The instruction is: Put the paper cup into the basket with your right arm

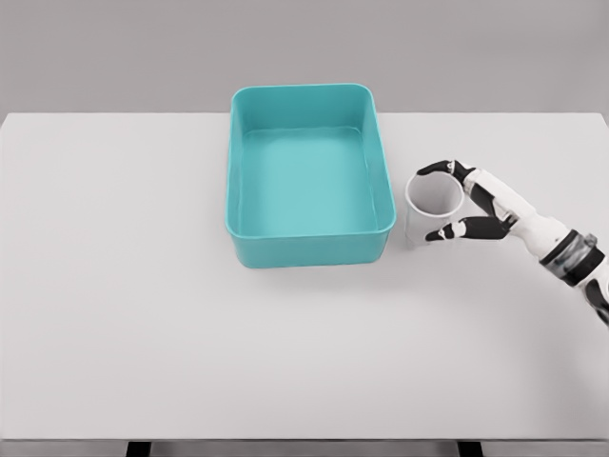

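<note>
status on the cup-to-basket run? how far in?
Done: the right hand has reached the paper cup, which stands upright on the white table just right of the teal basket. In hand: fingers curl around the cup's rim and side; a firm grip isn't certain. Left: lift, carry left over the basket wall, release. The basket holds nothing.

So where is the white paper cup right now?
In the head view the white paper cup stands upright on the white table, just right of the teal plastic basket, with the right hand wrapped around it.
</note>
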